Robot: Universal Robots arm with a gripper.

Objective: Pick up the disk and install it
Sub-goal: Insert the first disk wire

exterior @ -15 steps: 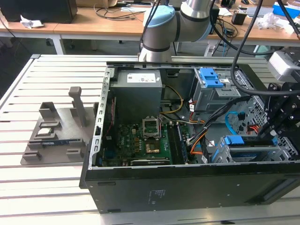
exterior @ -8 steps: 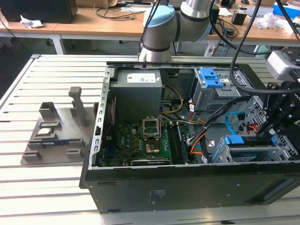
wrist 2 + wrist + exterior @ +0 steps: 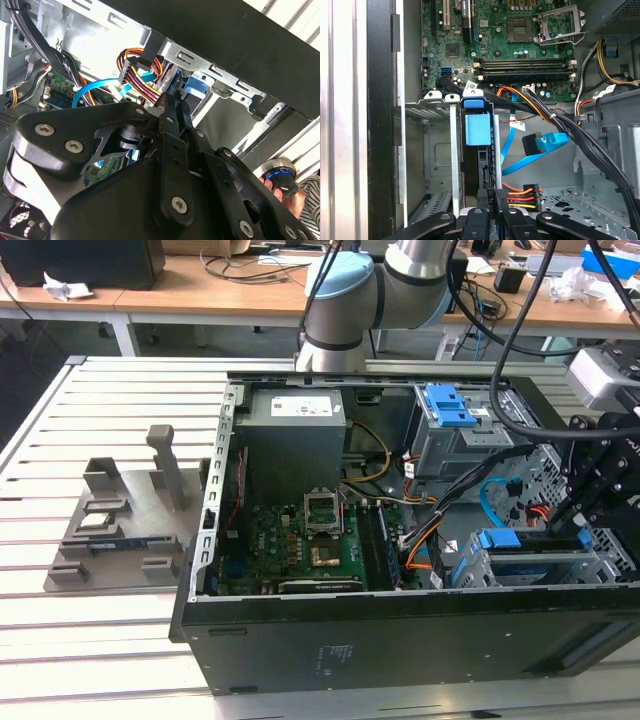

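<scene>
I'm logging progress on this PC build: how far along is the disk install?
Done: the disk already stands in the drive cage inside the case. In hand: the gripper is right at the disk's near end, down in the cage. Left: the pictures don't settle whether the disk is fully seated, and the gripper is not yet clear of it.

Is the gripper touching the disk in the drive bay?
Cannot tell. In the first wrist view the gripper sits right at the end of the disk in the bay, but that junction is dark, showing neither contact nor gap.
</scene>
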